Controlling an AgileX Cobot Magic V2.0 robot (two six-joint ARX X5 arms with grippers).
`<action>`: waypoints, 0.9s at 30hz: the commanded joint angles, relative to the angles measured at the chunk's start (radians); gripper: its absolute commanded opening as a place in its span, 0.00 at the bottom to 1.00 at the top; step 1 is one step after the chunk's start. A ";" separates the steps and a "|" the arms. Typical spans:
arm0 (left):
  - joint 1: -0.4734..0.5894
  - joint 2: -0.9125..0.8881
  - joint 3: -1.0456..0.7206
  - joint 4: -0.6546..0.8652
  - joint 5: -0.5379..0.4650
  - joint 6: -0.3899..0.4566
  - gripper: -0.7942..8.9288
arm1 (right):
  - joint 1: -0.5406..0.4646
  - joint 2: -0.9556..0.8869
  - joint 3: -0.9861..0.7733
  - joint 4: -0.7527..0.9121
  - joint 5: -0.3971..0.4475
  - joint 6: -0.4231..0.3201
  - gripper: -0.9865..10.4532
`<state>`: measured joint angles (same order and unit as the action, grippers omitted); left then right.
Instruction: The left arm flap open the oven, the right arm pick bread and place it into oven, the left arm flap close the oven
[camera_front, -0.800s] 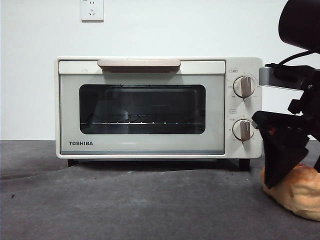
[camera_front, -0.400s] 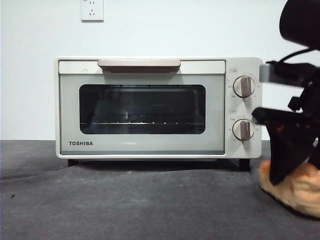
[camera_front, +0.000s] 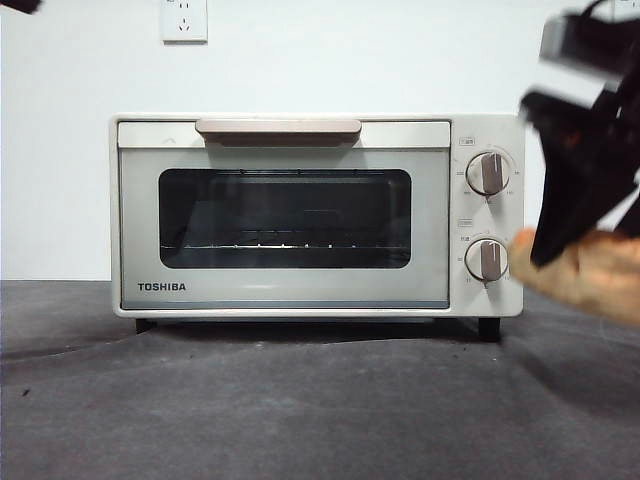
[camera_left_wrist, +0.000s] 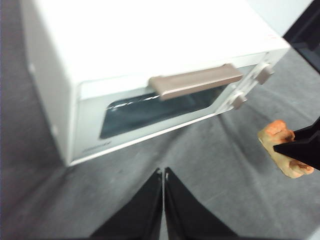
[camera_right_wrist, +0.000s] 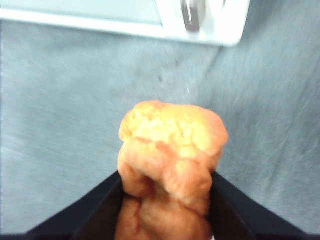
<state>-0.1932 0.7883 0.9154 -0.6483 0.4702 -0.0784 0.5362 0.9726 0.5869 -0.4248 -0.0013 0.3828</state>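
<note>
The right gripper (camera_right_wrist: 167, 200) is clamped on the bread (camera_right_wrist: 170, 165) — one black jaw pressed against each side of the lumpy golden-brown roll — and holds it in the air, clear of the grey desk (camera_front: 300, 410), just beside the oven's (camera_front: 300, 215) knob end and level with the lower knob (camera_front: 487, 259). The oven door is shut, its tan handle (camera_front: 278, 127) untouched. The left gripper (camera_left_wrist: 163, 175) hangs above the desk in front of the oven, jaws pressed together and empty.
</note>
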 joint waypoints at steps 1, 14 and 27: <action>-0.044 0.045 0.023 0.074 0.001 -0.043 0.10 | 0.007 -0.043 0.043 -0.029 -0.003 -0.001 0.28; -0.217 0.328 0.058 0.378 -0.117 -0.091 0.10 | 0.007 -0.182 0.211 -0.193 -0.002 -0.042 0.28; -0.309 0.546 0.194 0.420 -0.220 -0.035 0.10 | 0.007 -0.212 0.253 -0.213 -0.002 -0.058 0.28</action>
<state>-0.4946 1.3159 1.0855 -0.2382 0.2562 -0.1364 0.5362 0.7578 0.8223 -0.6449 -0.0036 0.3370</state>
